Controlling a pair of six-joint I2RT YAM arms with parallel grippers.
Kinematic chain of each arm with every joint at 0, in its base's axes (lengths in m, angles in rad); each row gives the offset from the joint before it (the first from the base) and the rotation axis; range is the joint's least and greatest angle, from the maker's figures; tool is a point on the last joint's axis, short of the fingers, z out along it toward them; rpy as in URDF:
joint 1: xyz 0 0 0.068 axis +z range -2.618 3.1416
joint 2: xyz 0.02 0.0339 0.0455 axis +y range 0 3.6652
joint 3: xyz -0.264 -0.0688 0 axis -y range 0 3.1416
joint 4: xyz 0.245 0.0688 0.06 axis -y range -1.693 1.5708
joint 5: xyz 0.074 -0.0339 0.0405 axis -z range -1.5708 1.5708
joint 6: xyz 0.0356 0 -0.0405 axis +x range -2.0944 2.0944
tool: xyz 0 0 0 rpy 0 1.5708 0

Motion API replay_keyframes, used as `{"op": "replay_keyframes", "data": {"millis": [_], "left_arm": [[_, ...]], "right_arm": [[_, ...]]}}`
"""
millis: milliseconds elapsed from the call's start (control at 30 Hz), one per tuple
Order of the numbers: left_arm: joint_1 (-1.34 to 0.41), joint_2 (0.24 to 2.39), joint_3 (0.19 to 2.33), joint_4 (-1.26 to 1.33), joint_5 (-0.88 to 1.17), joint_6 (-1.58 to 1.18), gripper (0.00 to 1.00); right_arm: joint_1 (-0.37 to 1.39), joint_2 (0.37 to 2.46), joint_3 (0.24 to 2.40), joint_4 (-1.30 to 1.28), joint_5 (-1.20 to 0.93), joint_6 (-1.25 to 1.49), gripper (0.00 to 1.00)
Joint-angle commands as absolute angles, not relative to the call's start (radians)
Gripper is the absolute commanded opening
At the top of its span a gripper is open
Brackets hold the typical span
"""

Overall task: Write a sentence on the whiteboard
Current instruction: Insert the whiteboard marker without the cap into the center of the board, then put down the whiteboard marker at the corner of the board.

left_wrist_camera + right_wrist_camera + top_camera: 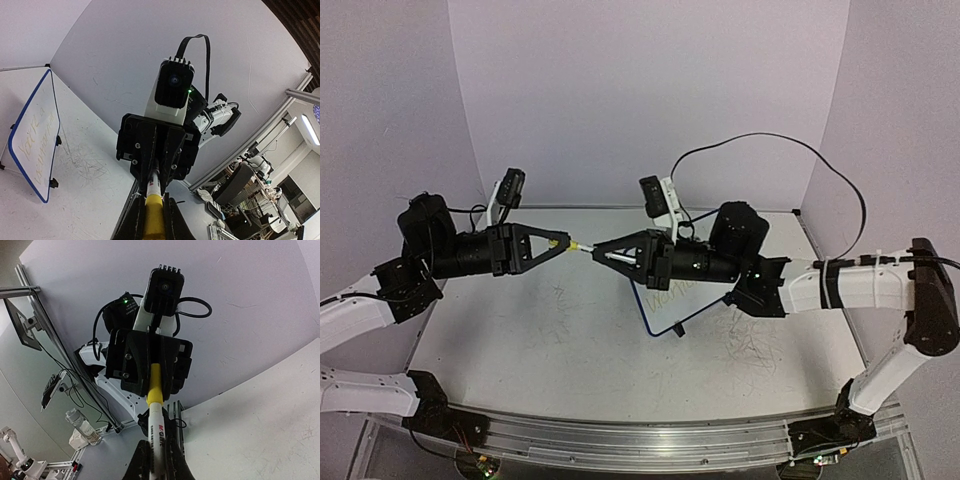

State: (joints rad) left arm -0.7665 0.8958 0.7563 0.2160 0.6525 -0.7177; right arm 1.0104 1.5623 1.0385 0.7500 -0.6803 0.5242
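Note:
A white marker (586, 249) with a yellow cap (571, 244) hangs level in the air between my two grippers, cap joined to barrel. My left gripper (558, 241) is shut on the yellow cap (154, 212). Facing it, my right gripper (601, 253) is shut on the white barrel (159, 437). The whiteboard (647, 312), blue-rimmed, lies on the table below the right arm, which hides most of it. In the left wrist view the whiteboard (30, 107) shows whole, and the sentence (39, 142) runs across it in two faint yellow-green lines.
Old pen scribbles (750, 350) mark the white table (520, 330). A black cable (770, 138) loops above the right arm. White walls close in the back and sides, and an aluminium rail (640, 440) runs along the near edge.

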Motion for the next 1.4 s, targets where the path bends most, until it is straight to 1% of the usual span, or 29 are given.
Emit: {"op": "replay_keyframes", "data": {"millis": [0, 100, 200, 300, 467, 600, 733, 800, 900, 933, 967, 1033, 1100, 1133, 1167, 1233, 1300, 1367], "left_arm": [[-0.769, 0.917, 0.762, 0.26, 0.686, -0.729, 0.0], [-0.769, 0.939, 0.765, 0.259, 0.72, -0.73, 0.0], [-0.77, 0.967, 0.75, 0.259, 0.738, -0.735, 0.0], [-0.77, 1.015, 0.718, 0.258, 0.756, -0.749, 0.0], [-0.77, 1.086, 0.68, 0.258, 0.763, -0.756, 0.0], [-0.77, 1.129, 0.677, 0.258, 0.77, -0.749, 0.0], [-0.774, 1.18, 0.686, 0.258, 0.783, -0.746, 0.0], [-0.779, 1.183, 0.696, 0.258, 0.784, -0.741, 0.0], [-0.779, 1.169, 0.707, 0.259, 0.76, -0.733, 0.0], [-0.779, 1.16, 0.708, 0.259, 0.738, -0.728, 0.02], [-0.779, 1.149, 0.707, 0.258, 0.714, -0.721, 0.09], [-0.775, 1.117, 0.703, 0.238, 0.655, -0.699, 0.34], [-0.772, 1.073, 0.713, 0.168, 0.546, -0.662, 0.62], [-0.772, 1.055, 0.724, 0.099, 0.477, -0.633, 0.7], [-0.772, 1.029, 0.734, 0.037, 0.4, -0.611, 0.76], [-0.77, 0.987, 0.755, -0.077, 0.224, -0.588, 0.86], [-0.768, 0.945, 0.763, -0.15, 0.058, -0.602, 0.91], [-0.767, 0.911, 0.765, -0.185, -0.048, -0.613, 0.93]], "right_arm": [[1.061, 1.701, 1.198, 0.903, -0.704, 0.567, 0.0], [1.071, 1.783, 1.295, 0.861, -0.727, 0.523, 0.0], [1.071, 1.828, 1.38, 0.725, -0.739, 0.433, 0.0], [1.071, 1.83, 1.414, 0.638, -0.731, 0.344, 0.0], [1.072, 1.825, 1.468, 0.403, -0.71, 0.112, 0.0], [1.093, 1.802, 1.473, 0.275, -0.584, -0.106, 0.0], [1.132, 1.775, 1.46, 0.258, -0.453, -0.287, 0.0], [1.136, 1.778, 1.462, 0.268, -0.431, -0.305, 0.0], [1.136, 1.775, 1.435, 0.317, -0.387, -0.261, 0.0], [1.136, 1.769, 1.41, 0.335, -0.372, -0.241, 0.0], [1.136, 1.758, 1.369, 0.354, -0.364, -0.219, 0.0], [1.137, 1.721, 1.264, 0.401, -0.348, -0.179, 0.0], [1.137, 1.673, 1.143, 0.433, -0.331, -0.144, 0.0], [1.136, 1.64, 1.086, 0.446, -0.325, -0.133, 0.0], [1.136, 1.616, 1.013, 0.466, -0.33, -0.119, 0.0], [1.14, 1.593, 0.897, 0.499, -0.334, -0.087, 0.0], [1.15, 1.611, 0.835, 0.488, -0.301, -0.063, 0.0], [1.17, 1.648, 0.805, 0.482, -0.24, -0.048, 0.0]]}}
